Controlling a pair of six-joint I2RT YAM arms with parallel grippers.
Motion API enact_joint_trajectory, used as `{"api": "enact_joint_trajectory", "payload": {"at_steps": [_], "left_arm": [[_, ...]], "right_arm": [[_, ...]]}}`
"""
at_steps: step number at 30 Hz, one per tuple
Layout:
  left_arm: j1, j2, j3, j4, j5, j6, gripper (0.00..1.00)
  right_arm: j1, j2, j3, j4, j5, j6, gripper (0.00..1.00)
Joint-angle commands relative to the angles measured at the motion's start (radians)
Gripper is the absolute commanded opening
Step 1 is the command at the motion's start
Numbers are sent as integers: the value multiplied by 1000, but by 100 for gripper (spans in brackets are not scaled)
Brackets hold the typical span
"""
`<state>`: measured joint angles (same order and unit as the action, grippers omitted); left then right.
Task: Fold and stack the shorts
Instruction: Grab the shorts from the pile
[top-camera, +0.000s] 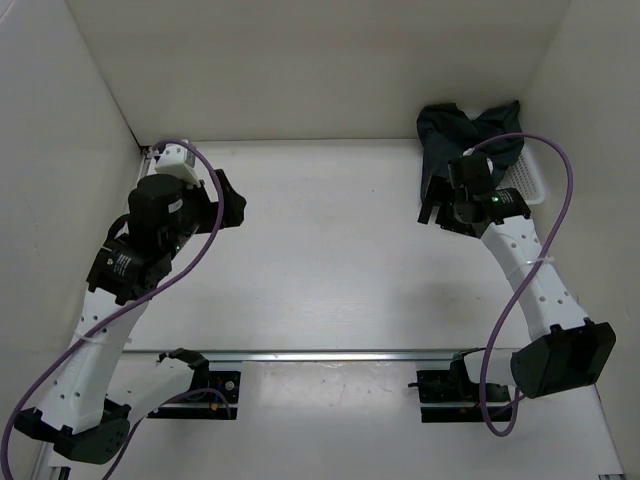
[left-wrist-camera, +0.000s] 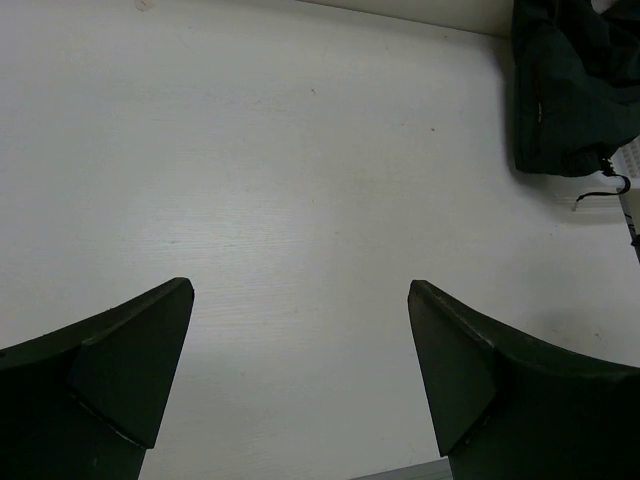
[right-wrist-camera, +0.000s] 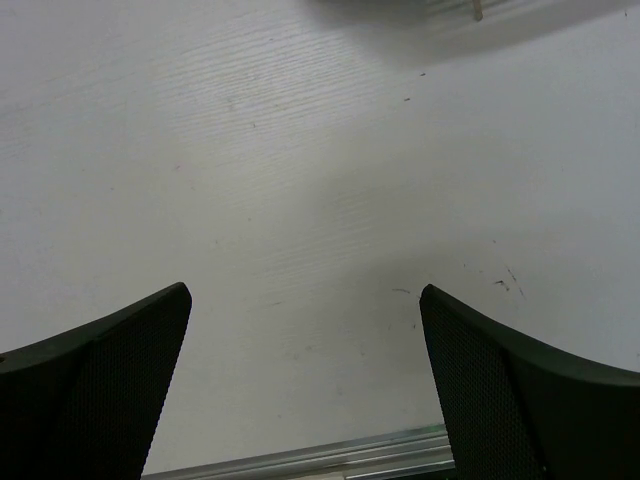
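Note:
The dark navy shorts (top-camera: 468, 135) lie crumpled in the far right corner, draped over a white basket (top-camera: 530, 182). They also show at the top right of the left wrist view (left-wrist-camera: 570, 90), with a drawcord end hanging out. My right gripper (top-camera: 432, 212) is open and empty, just in front of and left of the shorts; its wrist view shows only bare table between its fingers (right-wrist-camera: 100, 380). My left gripper (top-camera: 232, 203) is open and empty at the far left, well away from the shorts, with its fingers (left-wrist-camera: 120, 370) spread wide over bare table.
White walls enclose the table on the left, back and right. A metal rail (top-camera: 330, 354) runs across the near edge in front of the arm bases. The white table (top-camera: 330, 240) stretches between the two arms.

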<state>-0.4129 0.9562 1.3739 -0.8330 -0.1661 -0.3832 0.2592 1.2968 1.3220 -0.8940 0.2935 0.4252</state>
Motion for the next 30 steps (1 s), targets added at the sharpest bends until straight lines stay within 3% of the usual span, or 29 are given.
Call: {"api": "enact_joint_trajectory", "payload": {"at_steps": [1, 6, 8, 12, 13, 14, 17, 20, 21, 23, 24, 29, 30], "left_arm": [[0, -19, -1, -28, -33, 15, 100], [0, -28, -21, -28, -55, 4, 100], [0, -37, -21, -28, -65, 4, 100], [0, -48, -30, -38, -23, 4, 100], [0, -48, -30, -47, 12, -5, 100], [0, -48, -30, -57, 23, -5, 100], [0, -36, -56, -67, 34, -16, 100], [0, -16, -76, -67, 7, -25, 100], [0, -16, -76, -77, 7, -25, 100], [0, 4, -64, -77, -3, -25, 100], [0, 4, -64, -77, -12, -25, 100], [0, 47, -55, -77, -39, -16, 100], [0, 58, -55, -77, -49, -16, 100]], "right_arm": [[-8, -39, -3, 41, -37, -37, 100], [-20, -39, 8, 41, -10, -26, 100], [-67, -30, 19, 41, 1, -26, 100], [-214, 71, 84, 101, -126, -8, 100], [-239, 96, 100, 116, -160, -8, 95], [-261, 146, 132, 138, -198, -8, 67], [-324, 273, 228, 185, -269, -19, 46], [-356, 405, 324, 185, -289, 1, 48], [-376, 436, 374, 185, -338, 1, 64], [-389, 519, 414, 185, -362, 40, 81], [-390, 550, 454, 185, -363, 50, 96], [-409, 743, 566, 185, -386, 79, 99], [-410, 765, 582, 185, -386, 80, 96]]}}
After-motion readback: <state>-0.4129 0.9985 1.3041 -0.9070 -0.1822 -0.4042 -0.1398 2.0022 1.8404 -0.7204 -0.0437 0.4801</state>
